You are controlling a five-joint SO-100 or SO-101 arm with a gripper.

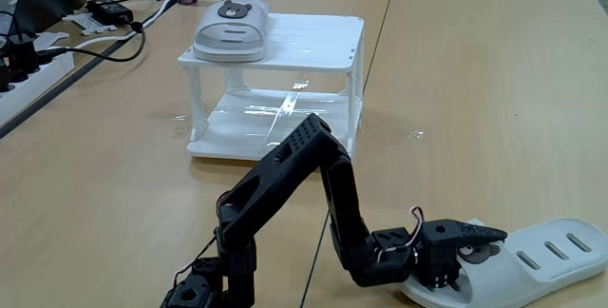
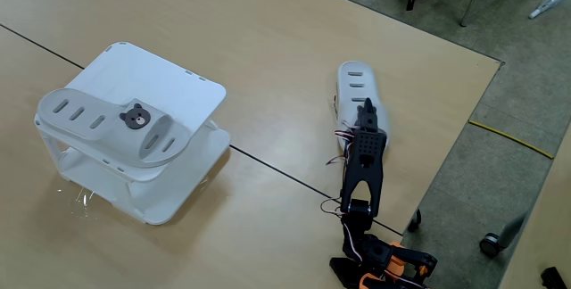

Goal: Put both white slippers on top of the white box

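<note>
One slipper already sits on the box, and the other slipper lies on the table with the gripper over it, maybe pinching, I cannot tell.

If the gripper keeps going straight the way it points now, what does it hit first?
The gripper is already over the slipper on the table and points along it, so it would meet that slipper's strap first. Beyond it the table looks free. Height above the strap is hard to judge.
</note>
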